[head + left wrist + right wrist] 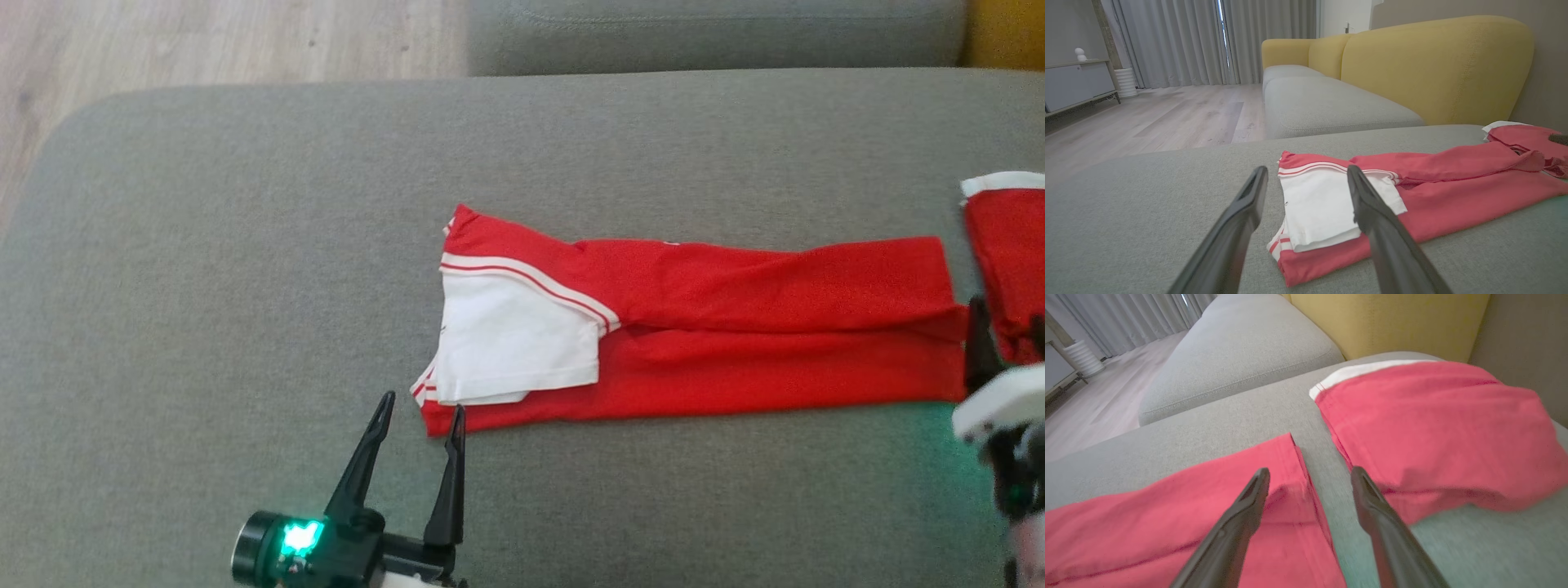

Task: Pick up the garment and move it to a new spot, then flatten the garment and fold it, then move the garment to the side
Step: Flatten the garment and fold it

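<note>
The red garment [735,327] is laid as a long folded strip on the grey sofa cushion [204,245], stretched from the centre of the head view toward 3 o'clock, its white part [514,343] at the 9 o'clock end. The left gripper [422,403] is held spread and empty at 7 o'clock, just beside the garment's corner. The right gripper [1309,470] is held spread and empty over the 3 o'clock end.

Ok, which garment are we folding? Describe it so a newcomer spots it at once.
On the wide grey cushion, look at the middle: the red garment lies folded into a long strip. A white sleeve with red stripes lies on its end near the left tool, whereas the other red piece at the cushion's right edge has a plain white hem.
</note>
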You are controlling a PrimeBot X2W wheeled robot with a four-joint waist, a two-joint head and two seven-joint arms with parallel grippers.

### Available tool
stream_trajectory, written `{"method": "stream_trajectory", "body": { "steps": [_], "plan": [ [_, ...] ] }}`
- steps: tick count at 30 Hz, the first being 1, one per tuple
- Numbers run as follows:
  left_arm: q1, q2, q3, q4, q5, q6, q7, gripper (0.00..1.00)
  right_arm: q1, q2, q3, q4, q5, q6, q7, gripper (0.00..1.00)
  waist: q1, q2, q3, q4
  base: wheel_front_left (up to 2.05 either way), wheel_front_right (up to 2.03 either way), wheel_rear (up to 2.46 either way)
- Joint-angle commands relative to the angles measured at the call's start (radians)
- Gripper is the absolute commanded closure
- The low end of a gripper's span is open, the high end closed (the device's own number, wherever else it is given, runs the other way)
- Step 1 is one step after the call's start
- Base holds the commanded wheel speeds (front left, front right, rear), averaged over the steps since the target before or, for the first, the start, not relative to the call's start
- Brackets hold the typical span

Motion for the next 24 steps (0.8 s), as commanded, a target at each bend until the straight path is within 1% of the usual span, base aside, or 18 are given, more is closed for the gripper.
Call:
{"method": "stream_trajectory", "body": {
  "steps": [1, 6, 10, 15, 24],
  "plan": [
    [-0.024, -0.01, 0.049, -0.025, 0.018, -0.01, -0.009, 0.0, -0.062, -0.012, -0.001, -0.011, -0.033, 0.007, 0.007, 0.0, 0.0, 0.0, 0.015, 0.017, 0.0, 0.0, 0.0],
    [-0.024, -0.043, 0.08, -0.013, 0.06, -0.053, -0.009, 0.0, -0.162, -0.011, -0.063, 0.081, -0.131, 0.007, 0.047, 0.0, 0.0, 0.0, 0.044, 0.04, 0.0, 0.0, 0.0],
    [-0.02, -0.065, 0.101, 0.001, 0.086, -0.083, -0.009, 0.0, -0.175, -0.004, -0.096, 0.154, -0.191, 0.007, 0.062, 0.0, 0.0, 0.0, 0.048, 0.048, 0.0, 0.0, 0.0],
    [-0.005, -0.085, 0.126, 0.014, 0.113, -0.11, -0.009, 0.0, -0.136, 0.025, -0.111, 0.196, -0.203, 0.007, 0.07, 0.0, 0.0, 0.0, 0.036, 0.044, 0.0, 0.0, 0.0],
    [0.016, -0.109, 0.15, 0.026, 0.149, -0.154, -0.01, 0.0, -0.085, 0.059, -0.156, 0.217, -0.167, 0.007, 0.096, 0.0, 0.0, 0.0, 0.014, 0.057, 0.0, 0.0, 0.0]
  ]
}}
